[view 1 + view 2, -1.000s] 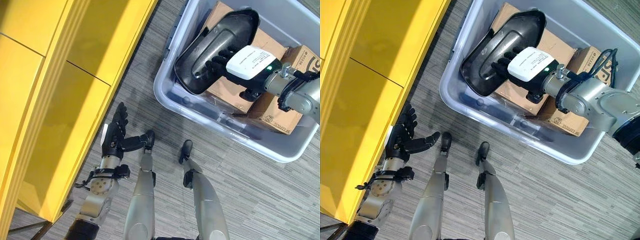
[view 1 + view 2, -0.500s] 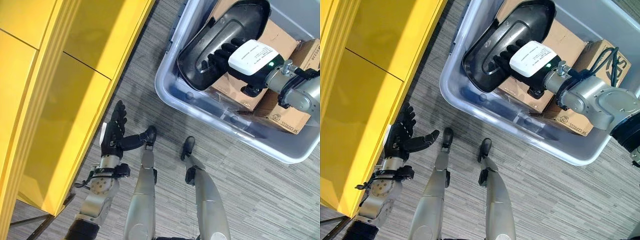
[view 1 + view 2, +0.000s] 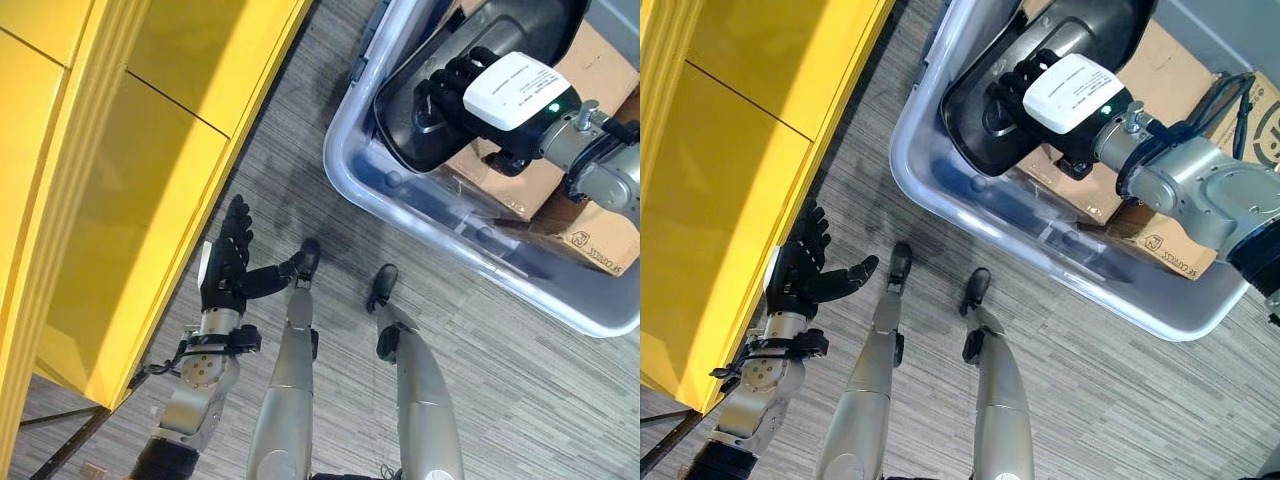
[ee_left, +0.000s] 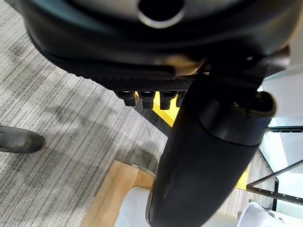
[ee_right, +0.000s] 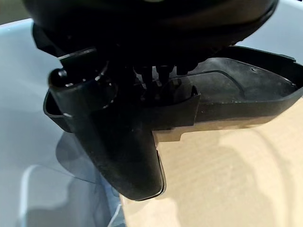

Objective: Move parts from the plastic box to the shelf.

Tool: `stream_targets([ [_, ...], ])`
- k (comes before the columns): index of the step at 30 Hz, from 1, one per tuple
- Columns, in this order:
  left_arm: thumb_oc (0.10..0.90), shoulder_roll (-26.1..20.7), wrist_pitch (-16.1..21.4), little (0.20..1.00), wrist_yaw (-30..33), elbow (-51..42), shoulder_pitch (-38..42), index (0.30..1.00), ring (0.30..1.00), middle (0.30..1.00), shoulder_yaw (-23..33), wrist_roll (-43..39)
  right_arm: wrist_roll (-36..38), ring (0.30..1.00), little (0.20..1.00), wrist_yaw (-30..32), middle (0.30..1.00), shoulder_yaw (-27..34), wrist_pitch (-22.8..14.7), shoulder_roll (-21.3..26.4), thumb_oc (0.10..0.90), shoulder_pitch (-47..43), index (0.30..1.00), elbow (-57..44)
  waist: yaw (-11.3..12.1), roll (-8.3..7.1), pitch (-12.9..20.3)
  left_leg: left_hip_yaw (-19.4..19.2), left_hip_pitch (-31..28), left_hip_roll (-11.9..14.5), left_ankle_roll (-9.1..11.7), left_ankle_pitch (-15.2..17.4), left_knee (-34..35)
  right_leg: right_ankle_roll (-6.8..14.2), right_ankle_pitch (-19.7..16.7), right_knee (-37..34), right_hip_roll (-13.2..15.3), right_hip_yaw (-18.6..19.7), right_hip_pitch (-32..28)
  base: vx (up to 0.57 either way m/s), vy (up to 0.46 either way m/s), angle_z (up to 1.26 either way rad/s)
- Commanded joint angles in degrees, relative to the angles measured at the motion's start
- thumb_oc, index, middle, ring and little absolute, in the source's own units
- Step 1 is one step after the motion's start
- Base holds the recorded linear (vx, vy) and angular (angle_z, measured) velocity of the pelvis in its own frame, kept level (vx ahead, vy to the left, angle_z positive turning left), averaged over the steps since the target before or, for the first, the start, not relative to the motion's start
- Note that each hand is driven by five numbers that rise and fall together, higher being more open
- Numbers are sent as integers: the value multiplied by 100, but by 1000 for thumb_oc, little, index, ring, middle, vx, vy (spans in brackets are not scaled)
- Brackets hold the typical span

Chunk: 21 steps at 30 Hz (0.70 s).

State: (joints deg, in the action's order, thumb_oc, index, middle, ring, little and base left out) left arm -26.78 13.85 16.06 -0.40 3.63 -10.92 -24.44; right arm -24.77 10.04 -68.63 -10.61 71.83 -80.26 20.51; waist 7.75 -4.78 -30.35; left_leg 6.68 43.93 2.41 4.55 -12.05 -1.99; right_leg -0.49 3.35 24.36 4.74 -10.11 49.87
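A long black plastic part (image 3: 405, 135) lies tilted in the grey plastic box (image 3: 345, 170), resting on cardboard boxes. My right hand (image 3: 450, 85) reaches into the part's hollow with its fingers open inside. In the right wrist view its thumb (image 5: 118, 146) sits under the part's rim (image 5: 246, 94), but the hand is still open. My left hand (image 3: 225, 265) hangs open low over the floor, fingers straight and thumb out, close beside the yellow shelf (image 3: 130, 150).
Cardboard boxes (image 3: 600, 240) fill the plastic box under and beside the part. The yellow shelf runs along the left side, with a strip of grey floor (image 3: 300, 120) between it and the box.
The whole picture has shifted, so the camera has moved. My right hand stays in the black part with its fingers held as before. The left hand holds its pose.
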Motion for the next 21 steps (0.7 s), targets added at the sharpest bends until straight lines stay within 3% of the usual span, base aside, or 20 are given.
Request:
stream_targets([
  [1, 900, -176, 567, 1000, 151, -749, -194, 1000, 1000, 1000, 181, 35, 48, 1000, 1000, 278, 1000, -305, 121, 387, 900, -841, 1000, 142, -67, 100, 56, -153, 121, 213, -50, 819, -739, 620, 417, -481, 155, 207, -1272, 31, 16, 0],
  [6, 900, -166, 579, 1000, 212, -779, -184, 1000, 1000, 1000, 198, 71, 27, 1000, 1000, 276, 1000, -331, 145, 382, 900, -830, 1000, 292, -57, 177, 56, -108, 393, 147, -60, 881, -896, 600, 509, -222, 195, 210, -982, 29, 9, 6],
  [13, 900, -177, 665, 1000, 291, -698, -18, 1000, 1000, 1000, 83, 29, -27, 1000, 1000, 317, 1000, -424, 310, -161, 900, -739, 1000, 1770, 31, 297, 56, -27, 713, 56, -90, 940, -1082, 598, 602, 136, 253, 216, -589, 15, 5, 6],
  [14, 900, -172, 674, 1000, 297, -658, 60, 1000, 1000, 1000, 21, 27, -129, 860, 860, 274, 860, -545, 358, -361, 800, -751, 860, 2175, 58, 327, 56, -20, 732, 46, -88, 941, -1094, 596, 610, 141, 251, 208, -583, 0, 0, 0],
  [15, 900, -171, 675, 1000, 298, -645, 86, 1000, 1000, 1000, 10, 29, -156, 511, 511, 236, 511, -565, 377, -428, 551, -743, 511, 2279, 70, 341, 56, -19, 724, 42, -88, 937, -1088, 598, 609, 146, 246, 208, -583, 0, 0, 0],
  [16, 900, -153, 679, 1000, 301, -620, 119, 1000, 1000, 1000, -3, 25, -159, 300, 300, 233, 300, -562, 381, -492, 400, -713, 300, 2393, 74, 346, 56, -13, 718, 42, -87, 932, -1091, 594, 611, 152, 246, 202, -585, 0, 0, 0],
  [21, 900, -114, 670, 1000, 280, -549, 202, 1000, 1000, 1000, -56, 59, -239, 300, 300, 147, 300, -482, 390, -600, 400, -485, 300, 2386, 65, 349, 56, -16, 587, 35, -85, 908, -1053, 602, 609, 111, 236, 179, -704, -3, 9, 2],
])
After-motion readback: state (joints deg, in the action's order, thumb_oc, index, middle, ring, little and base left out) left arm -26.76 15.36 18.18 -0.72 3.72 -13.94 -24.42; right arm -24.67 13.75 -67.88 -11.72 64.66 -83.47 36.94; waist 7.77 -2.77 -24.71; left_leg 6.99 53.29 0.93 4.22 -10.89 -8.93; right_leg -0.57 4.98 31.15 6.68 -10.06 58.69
